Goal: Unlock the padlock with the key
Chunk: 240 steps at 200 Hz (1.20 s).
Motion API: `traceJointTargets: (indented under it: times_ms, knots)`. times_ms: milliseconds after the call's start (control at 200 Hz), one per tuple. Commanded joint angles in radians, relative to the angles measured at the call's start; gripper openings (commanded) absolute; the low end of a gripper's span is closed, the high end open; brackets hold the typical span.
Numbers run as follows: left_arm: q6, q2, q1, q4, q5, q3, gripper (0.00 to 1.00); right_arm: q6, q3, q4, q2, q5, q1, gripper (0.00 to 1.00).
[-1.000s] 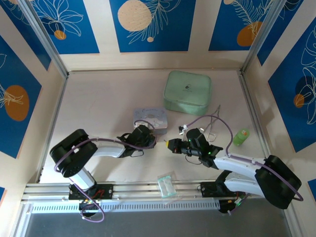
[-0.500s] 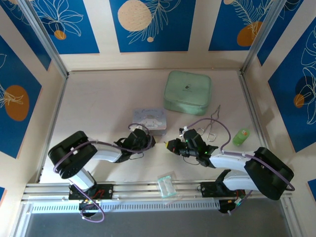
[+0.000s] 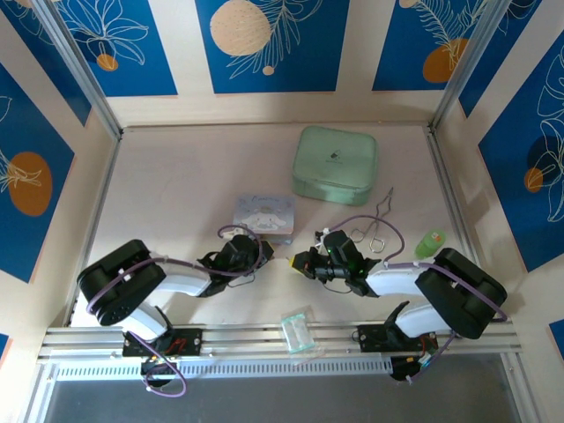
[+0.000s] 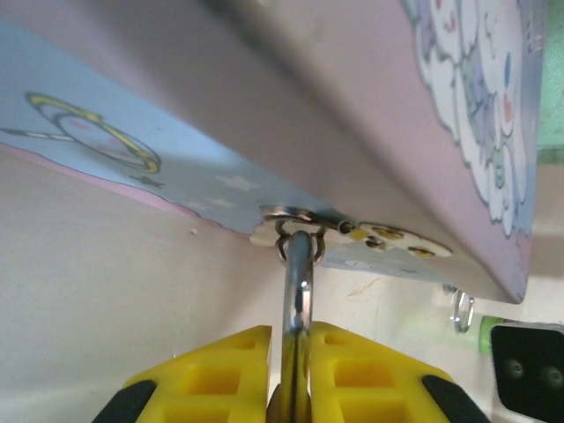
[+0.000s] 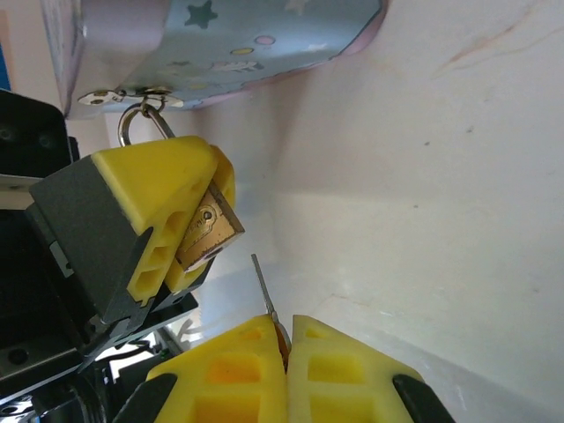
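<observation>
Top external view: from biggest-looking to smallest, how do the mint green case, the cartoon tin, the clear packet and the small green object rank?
1. mint green case
2. cartoon tin
3. clear packet
4. small green object, only a little smaller-looking than the packet, so the last two are close.

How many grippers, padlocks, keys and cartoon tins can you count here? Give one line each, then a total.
Grippers: 2 (left gripper, right gripper)
Padlock: 1
Key: 1
Cartoon tin: 1
Total: 5
</observation>
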<state>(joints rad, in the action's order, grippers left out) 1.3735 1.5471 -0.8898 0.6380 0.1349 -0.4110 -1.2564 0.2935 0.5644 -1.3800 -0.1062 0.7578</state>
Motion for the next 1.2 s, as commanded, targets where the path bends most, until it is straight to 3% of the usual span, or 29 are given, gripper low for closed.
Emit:
traceJointTargets:
  times_ms: [0,290,835,1196]
  knots:
    - [0.102,0.020,-0.012,0.060,0.036,0.030,0.05,-0.034,0.019,0.086,-0.033,-0.061,-0.006,0.00]
    - [0.182,0.021,-0.035,0.087,0.103,0.031,0.06,-0.116,-0.002,0.270,-0.134,-0.128,-0.033,0.00]
    - [0.260,0.019,-0.070,0.059,0.188,0.001,0.06,-0.189,0.024,0.302,-0.192,-0.168,-0.036,0.00]
    - [0.314,0.033,-0.098,0.015,0.222,-0.042,0.06,-0.252,0.013,0.474,-0.309,-0.173,-0.028,0.00]
